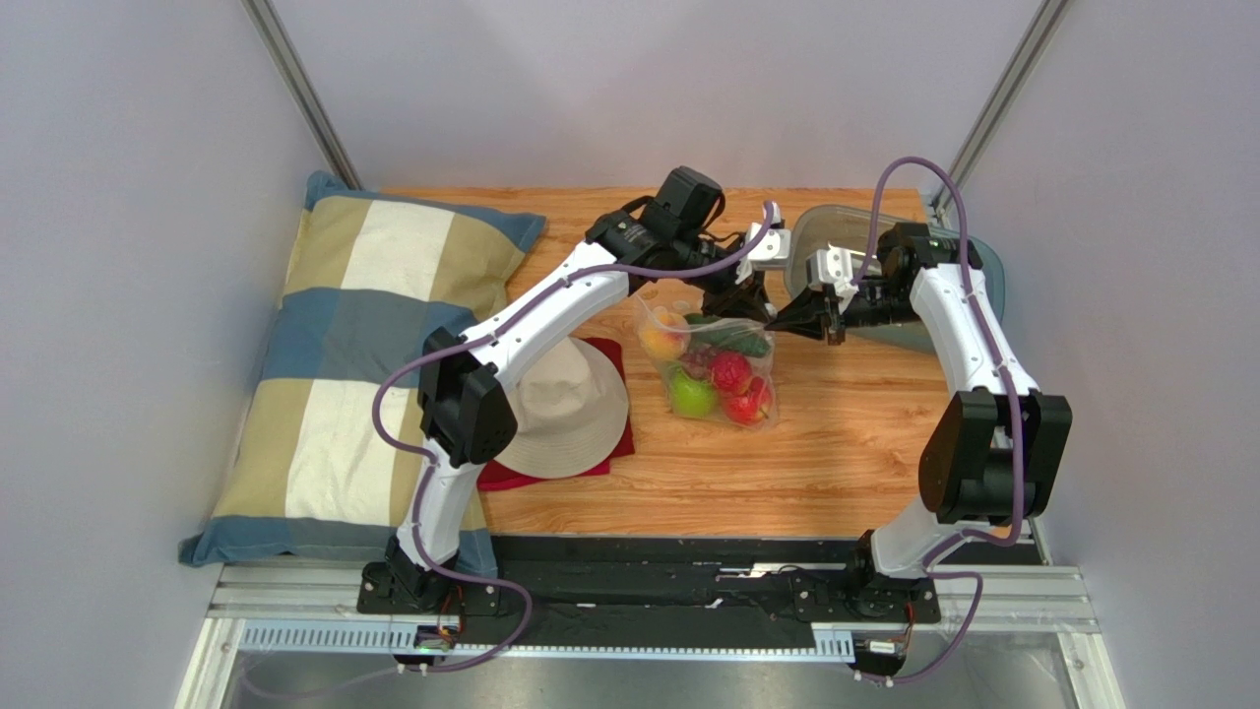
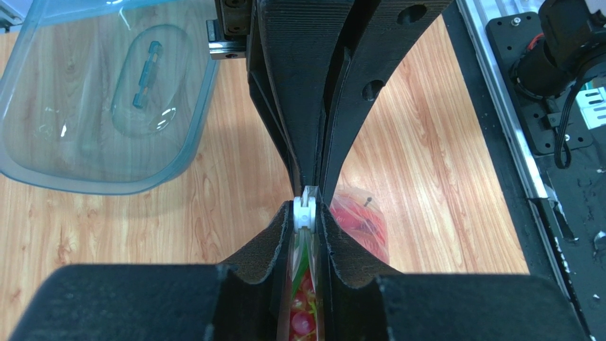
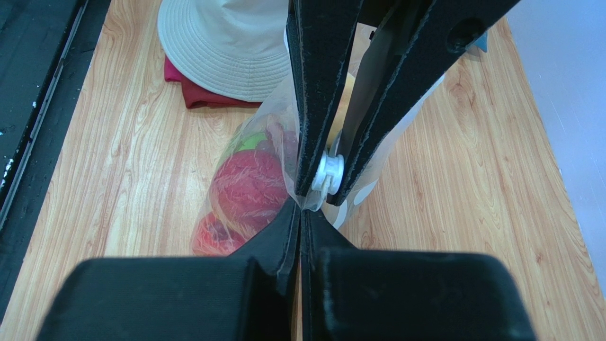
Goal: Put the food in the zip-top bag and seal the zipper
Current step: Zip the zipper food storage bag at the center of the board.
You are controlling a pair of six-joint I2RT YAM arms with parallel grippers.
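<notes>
Fingertips of both grippers meet tip to tip at the bag's mouth. Left gripper (image 2: pixel 306 222) pinches the zipper (image 2: pixel 306 243). Right gripper (image 3: pixel 301 207) is clamped on the bag (image 3: pixel 245 188) edge. Small white piece (image 2: pixel 304 209) between the tips, too small to identify. Food (image 1: pixel 713 372) sits inside the bag, just below both grippers; wrist views give patches of red and green. Mouth hidden by fingers from above. Tray (image 2: pixel 57 142) beyond left gripper, cut off by frame. Hat (image 3: pixel 220 42) on red cloth (image 3: pixel 186 89) past right gripper, also cut off. Wood table (image 1: pixel 843 458). Pillow (image 1: pixel 370 355) well out on left gripper's side. Grey walls (image 1: pixel 148 177).
</notes>
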